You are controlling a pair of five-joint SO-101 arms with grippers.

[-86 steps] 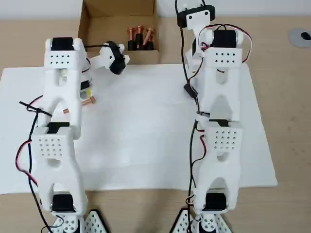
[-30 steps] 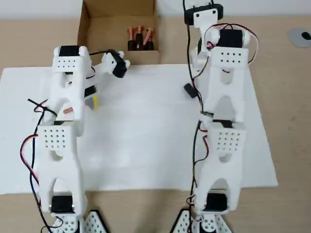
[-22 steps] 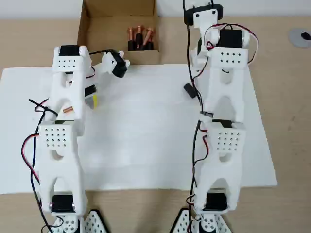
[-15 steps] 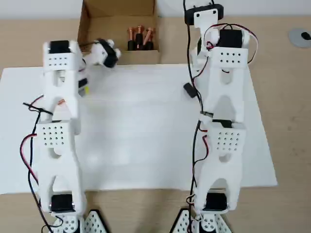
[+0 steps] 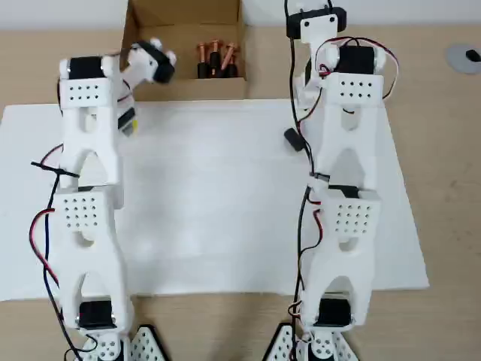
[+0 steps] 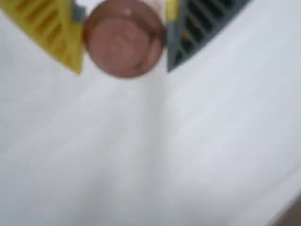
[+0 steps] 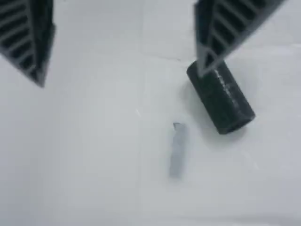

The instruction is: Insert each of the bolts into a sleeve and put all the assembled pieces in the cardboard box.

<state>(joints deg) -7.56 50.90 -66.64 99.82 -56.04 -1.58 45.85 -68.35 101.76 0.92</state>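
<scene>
My left gripper (image 6: pixel 123 66) is shut on a copper bolt (image 6: pixel 124 40), whose round head sits between the yellow finger (image 6: pixel 51 33) and the dark finger (image 6: pixel 197 28) above the white sheet. In the high view that gripper (image 5: pixel 125 122) hangs just off the near left corner of the cardboard box (image 5: pixel 143 19). Three copper bolts in black sleeves (image 5: pixel 215 60) stand together inside the box by its near wall. My right gripper (image 7: pixel 127 42) is open over the sheet. A loose black sleeve (image 7: pixel 221 101) lies on its side right by one of its fingers (image 7: pixel 235 28).
A white sheet (image 5: pixel 225 195) covers the middle of the wooden table. A small grey mark (image 7: pixel 178 148) lies on the sheet near the loose sleeve. A grey disc (image 5: pixel 464 57) sits at the table's far right edge.
The left arm took the bolt off the sheet and swung back and left, toward the box's near left corner. The right arm has barely moved.
</scene>
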